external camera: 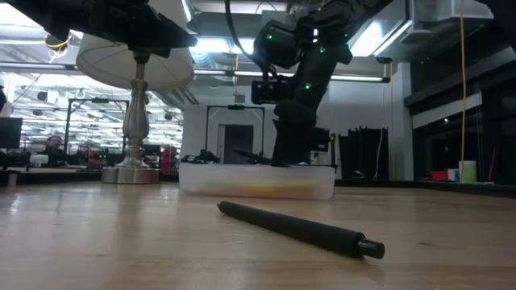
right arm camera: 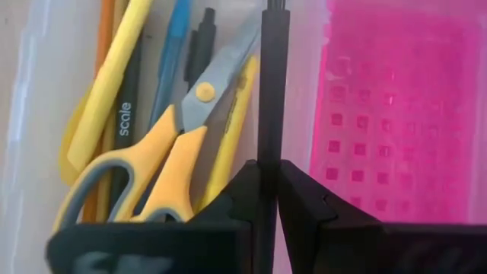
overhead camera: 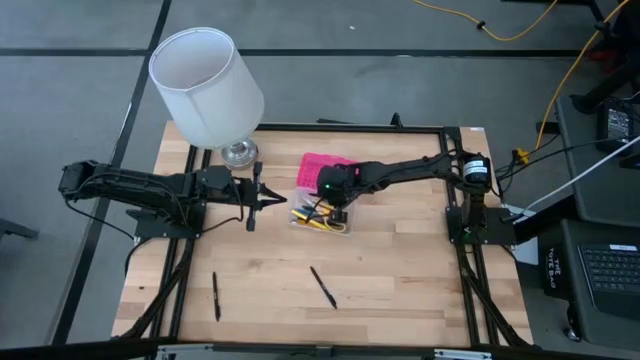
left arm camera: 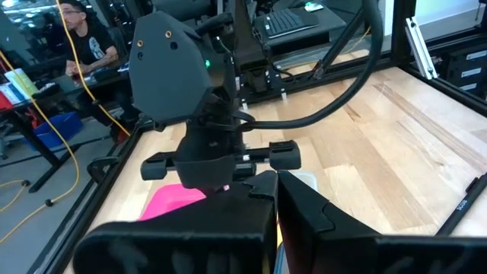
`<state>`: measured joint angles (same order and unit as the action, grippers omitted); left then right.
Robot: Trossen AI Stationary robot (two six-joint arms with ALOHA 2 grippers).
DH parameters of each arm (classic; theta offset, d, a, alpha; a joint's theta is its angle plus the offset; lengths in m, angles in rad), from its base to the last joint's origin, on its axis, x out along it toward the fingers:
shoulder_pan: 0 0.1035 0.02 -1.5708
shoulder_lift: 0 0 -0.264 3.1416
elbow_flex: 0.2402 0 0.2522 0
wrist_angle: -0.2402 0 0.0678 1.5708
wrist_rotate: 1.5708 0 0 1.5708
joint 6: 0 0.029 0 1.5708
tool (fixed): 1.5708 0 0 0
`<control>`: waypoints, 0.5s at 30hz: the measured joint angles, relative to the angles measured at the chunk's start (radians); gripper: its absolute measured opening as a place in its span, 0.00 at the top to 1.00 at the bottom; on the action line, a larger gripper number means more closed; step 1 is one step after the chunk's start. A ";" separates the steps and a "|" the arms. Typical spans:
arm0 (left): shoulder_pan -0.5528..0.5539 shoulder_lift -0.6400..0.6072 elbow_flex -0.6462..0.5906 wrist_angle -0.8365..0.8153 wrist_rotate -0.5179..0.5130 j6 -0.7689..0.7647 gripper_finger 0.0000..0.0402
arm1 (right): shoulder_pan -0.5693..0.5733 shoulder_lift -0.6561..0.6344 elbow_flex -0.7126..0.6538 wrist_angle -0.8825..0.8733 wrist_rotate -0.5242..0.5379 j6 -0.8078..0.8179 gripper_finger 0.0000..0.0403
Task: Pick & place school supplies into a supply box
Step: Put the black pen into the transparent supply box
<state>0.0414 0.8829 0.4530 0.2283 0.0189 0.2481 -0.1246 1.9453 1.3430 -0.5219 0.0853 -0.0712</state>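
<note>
The supply box lies open at mid-table, its pink lid [overhead camera: 325, 166] on the far side and its clear base [overhead camera: 318, 220] on the near side. The base holds yellow-handled scissors [right arm camera: 144, 171] and yellow, orange and blue pens. My right gripper [overhead camera: 337, 207] reaches down into the base, shut on a black pen [right arm camera: 272, 91]. My left gripper [overhead camera: 262, 196] hovers shut just left of the box, holding nothing. Two more black pens [overhead camera: 216, 296] [overhead camera: 323, 287] lie flat on the table near its front edge. My right gripper pinches the black pen's shaft [right arm camera: 268, 164] between its two fingertips, coming from above at a slant. The pen runs on past the fingers, over the base along the side next to the pink lid. Whether its far end rests in the base I cannot tell.
A white-shaded lamp [overhead camera: 205, 85] on a silver foot [overhead camera: 240, 153] stands at the far left of the table. A black frame [overhead camera: 455, 190] borders the tabletop. Bare wood stretches across the near half around the two loose pens.
</note>
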 joint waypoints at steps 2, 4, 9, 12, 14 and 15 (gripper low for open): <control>0.000 0.000 0.000 0.000 0.000 0.000 0.99 | 0.000 0.000 0.000 0.000 0.000 0.029 0.90; 0.000 0.000 0.000 0.000 0.000 -0.002 0.99 | 0.000 0.000 0.000 0.000 0.000 0.042 0.89; 0.000 0.000 0.000 0.000 0.000 -0.002 0.99 | -0.002 0.001 0.000 0.022 0.000 0.096 0.89; 0.000 0.000 0.000 0.000 0.000 -0.002 0.99 | -0.008 0.001 0.000 0.036 0.001 0.143 0.88; 0.000 0.000 0.000 0.000 0.000 -0.002 0.99 | -0.010 0.001 0.000 0.032 0.000 0.136 0.86; 0.000 0.000 0.000 0.000 0.000 -0.002 0.99 | -0.010 0.001 0.000 0.033 0.001 0.129 0.84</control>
<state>0.0411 0.8826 0.4530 0.2286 0.0193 0.2462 -0.1345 1.9461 1.3426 -0.4892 0.0861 0.0581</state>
